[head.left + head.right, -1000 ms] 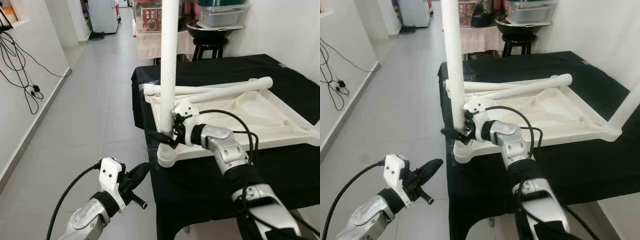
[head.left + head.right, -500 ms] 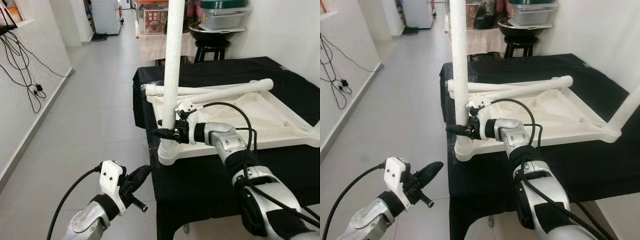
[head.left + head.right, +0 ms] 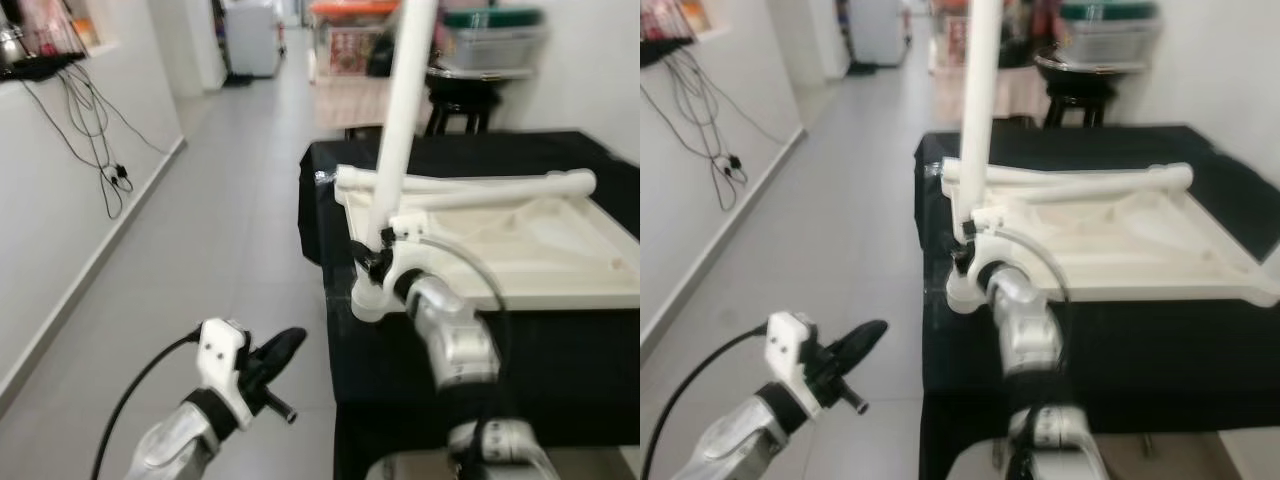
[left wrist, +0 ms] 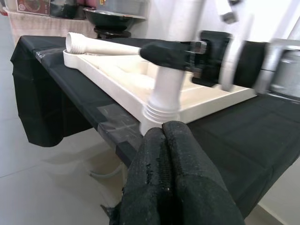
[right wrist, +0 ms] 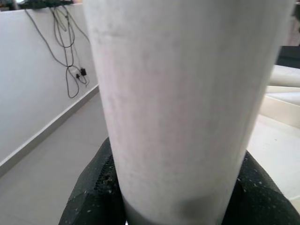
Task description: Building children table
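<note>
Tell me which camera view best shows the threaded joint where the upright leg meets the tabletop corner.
The left wrist view: the ribbed joint of the upright leg sits sharp at the tabletop corner, with the right gripper clamped above it. Both eye views show it small and blurred. The right wrist view shows the leg shaft, not the joint.

White leg [image 5: 187, 103] between black fingers [image 5: 93, 197]
</note>
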`<state>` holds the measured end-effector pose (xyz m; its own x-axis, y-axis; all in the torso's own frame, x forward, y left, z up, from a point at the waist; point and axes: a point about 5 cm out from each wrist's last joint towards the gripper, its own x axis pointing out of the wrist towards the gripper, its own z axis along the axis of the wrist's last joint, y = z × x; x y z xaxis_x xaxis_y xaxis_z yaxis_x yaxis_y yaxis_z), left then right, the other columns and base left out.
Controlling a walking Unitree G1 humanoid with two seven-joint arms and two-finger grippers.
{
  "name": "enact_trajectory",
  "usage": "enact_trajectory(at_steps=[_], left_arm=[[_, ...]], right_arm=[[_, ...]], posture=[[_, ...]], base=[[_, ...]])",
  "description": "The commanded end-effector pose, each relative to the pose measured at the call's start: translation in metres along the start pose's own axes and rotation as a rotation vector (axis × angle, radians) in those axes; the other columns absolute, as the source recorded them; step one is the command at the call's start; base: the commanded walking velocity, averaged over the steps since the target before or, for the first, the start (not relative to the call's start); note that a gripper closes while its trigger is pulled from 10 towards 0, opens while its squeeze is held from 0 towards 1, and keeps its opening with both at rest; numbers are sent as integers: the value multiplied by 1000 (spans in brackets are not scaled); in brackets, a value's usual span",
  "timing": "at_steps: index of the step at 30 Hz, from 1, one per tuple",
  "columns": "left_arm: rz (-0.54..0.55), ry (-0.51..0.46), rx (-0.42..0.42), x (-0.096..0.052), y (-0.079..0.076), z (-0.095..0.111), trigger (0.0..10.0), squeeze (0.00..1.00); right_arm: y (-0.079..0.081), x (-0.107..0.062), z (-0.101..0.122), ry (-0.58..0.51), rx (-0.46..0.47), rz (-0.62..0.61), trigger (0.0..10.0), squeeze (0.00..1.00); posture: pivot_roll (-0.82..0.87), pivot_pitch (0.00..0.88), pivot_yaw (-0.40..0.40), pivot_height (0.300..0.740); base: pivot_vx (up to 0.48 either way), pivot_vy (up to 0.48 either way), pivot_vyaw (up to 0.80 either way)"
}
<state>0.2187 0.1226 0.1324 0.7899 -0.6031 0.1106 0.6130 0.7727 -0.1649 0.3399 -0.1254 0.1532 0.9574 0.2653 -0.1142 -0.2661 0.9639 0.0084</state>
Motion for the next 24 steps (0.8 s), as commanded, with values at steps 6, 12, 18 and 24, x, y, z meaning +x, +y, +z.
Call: enact_trajectory(at_steps=[6, 12, 18, 24], left_arm=[[-12, 12, -5, 2, 1, -1, 10000, 0], [9, 5, -3, 0, 3, 0, 10000, 0], [-88, 93, 0, 0, -7, -4, 10000, 0], [-156, 167, 96, -1, -22, -7, 10000, 0]], right_arm=[[1, 12, -10, 54, -55, 0, 941, 0], [16, 18, 30, -51, -44, 269, 10000, 1000], [23, 16, 48, -125, -120, 697, 10000, 0], [28, 13, 41, -36, -198, 1044, 10000, 0]], posture=[[-17, 10, 1, 740], [-20, 7, 2, 740], [-16, 0, 8, 740], [-9, 15, -11, 740]], base=[[0, 0, 0], [0, 0, 0], [0, 0, 0], [0, 0, 0]])
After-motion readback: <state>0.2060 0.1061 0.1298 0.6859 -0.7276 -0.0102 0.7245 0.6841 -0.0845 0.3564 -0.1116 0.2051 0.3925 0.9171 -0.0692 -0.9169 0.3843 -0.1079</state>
